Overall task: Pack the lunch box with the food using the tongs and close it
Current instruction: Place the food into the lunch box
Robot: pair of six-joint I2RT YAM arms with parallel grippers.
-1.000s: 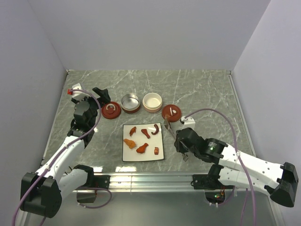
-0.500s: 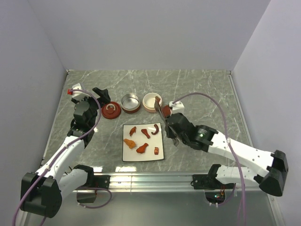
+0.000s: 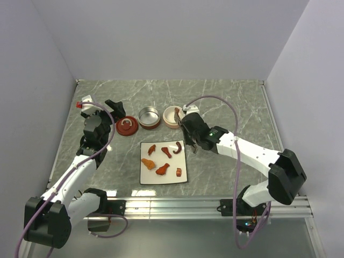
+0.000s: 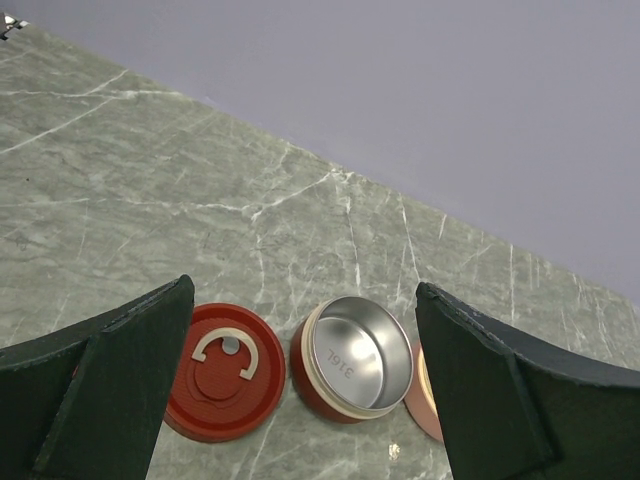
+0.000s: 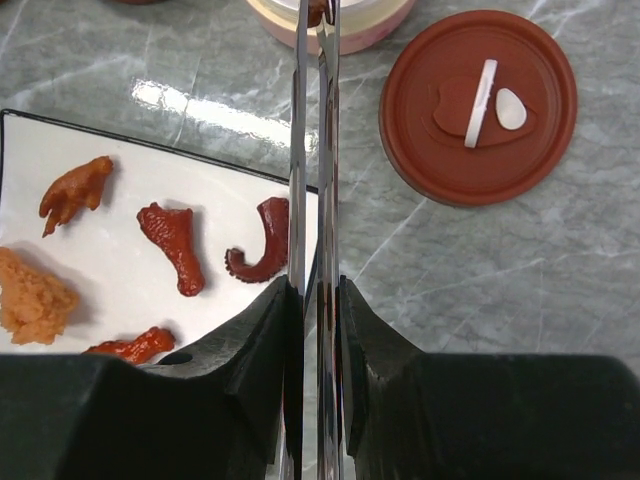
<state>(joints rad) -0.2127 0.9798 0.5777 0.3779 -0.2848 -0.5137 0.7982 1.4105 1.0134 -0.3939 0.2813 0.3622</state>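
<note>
My right gripper (image 5: 318, 285) (image 3: 186, 131) is shut on the tongs (image 5: 310, 150), whose two thin steel arms are pressed close together. Their tips reach over the cream lunch box bowl (image 3: 173, 116) (image 5: 350, 15), and a small brown bit (image 5: 318, 10) seems pinched there at the frame's top edge. Several orange and red food pieces lie on the white plate (image 3: 183, 161). Among them are a curved tentacle strip (image 5: 262, 240) and a drumstick shape (image 5: 172, 243). My left gripper (image 4: 303, 290) (image 3: 115, 106) hangs open and empty to the left of the steel-lined red bowl (image 4: 355, 370) (image 3: 149, 117).
One red lid with a white handle (image 3: 127, 126) (image 4: 222, 370) lies left of the steel bowl. A second red lid (image 5: 478, 105) lies right of the tongs, hidden under my right arm in the top view. Grey walls close in the marble table (image 3: 231, 102).
My right arm has swung up and to the left with the tongs, from beside the plate's right edge to over the cream bowl. The left arm has stayed still.
</note>
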